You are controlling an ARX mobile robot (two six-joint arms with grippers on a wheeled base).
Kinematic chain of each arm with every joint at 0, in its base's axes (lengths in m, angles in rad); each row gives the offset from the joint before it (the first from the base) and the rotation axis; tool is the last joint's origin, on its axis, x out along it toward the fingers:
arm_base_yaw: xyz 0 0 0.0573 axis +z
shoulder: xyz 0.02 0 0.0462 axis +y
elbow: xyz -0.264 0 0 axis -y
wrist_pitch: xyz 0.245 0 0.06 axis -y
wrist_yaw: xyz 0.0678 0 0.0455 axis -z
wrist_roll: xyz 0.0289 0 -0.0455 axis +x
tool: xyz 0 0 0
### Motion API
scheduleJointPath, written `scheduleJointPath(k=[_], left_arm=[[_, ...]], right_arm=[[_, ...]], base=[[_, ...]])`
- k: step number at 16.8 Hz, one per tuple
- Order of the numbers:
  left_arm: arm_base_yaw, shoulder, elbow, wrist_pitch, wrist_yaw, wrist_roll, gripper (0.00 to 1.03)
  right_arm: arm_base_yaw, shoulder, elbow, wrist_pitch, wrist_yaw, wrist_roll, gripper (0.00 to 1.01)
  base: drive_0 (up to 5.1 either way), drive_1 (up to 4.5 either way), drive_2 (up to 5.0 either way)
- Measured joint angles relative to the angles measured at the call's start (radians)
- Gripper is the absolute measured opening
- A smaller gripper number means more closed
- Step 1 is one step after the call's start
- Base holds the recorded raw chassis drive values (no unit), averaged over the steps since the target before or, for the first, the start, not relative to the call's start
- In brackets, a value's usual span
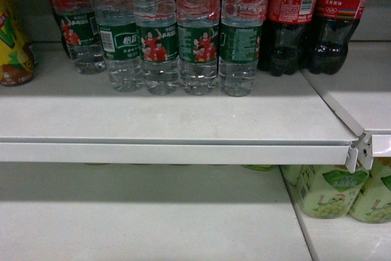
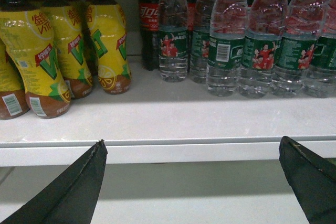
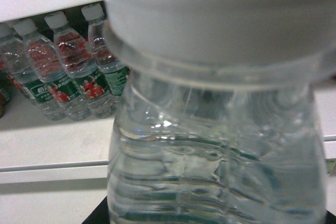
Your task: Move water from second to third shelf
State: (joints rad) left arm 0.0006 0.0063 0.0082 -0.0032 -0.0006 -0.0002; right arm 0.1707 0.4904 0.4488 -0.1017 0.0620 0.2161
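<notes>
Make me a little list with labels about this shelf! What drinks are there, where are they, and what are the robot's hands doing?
Water row: water bottles, upright, middle of upper shelf
Cola: cola bottles, right of the water
Yellow drinks: yellow bottles, left of the water
Lower shelf: green bottles at right
Left gripper: open, holding nothing
Right wrist view: held bottle fills the frame; fingers not visible

— What stands on the upper shelf point(image 1: 183, 123)?
— A row of water bottles point(image 1: 197, 35) mid-shelf, cola bottles point(image 1: 293, 16) to their right, tea bottles point(image 2: 107, 40) at far left.
— And lower down?
— More drinks point(image 1: 330, 194) stand at right on the lower shelf point(image 1: 153, 224).
</notes>
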Motion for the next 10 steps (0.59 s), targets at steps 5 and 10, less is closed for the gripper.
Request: scheduleJointPath(k=[5,10], left_arm=[[0.000,0.000,0.000,0.000,0.000,0.000,0.98],[0.000,0.000,0.000,0.000,0.000,0.000,0.98]], right_arm=[[-0.008,-0.002,0.000,-0.018,-0.006,0.001,0.43],[-0.008,-0.002,0.000,-0.018,-0.006,0.001,0.43]], base=[[0.0,0.00,0.0],[0.0,0.00,0.0]])
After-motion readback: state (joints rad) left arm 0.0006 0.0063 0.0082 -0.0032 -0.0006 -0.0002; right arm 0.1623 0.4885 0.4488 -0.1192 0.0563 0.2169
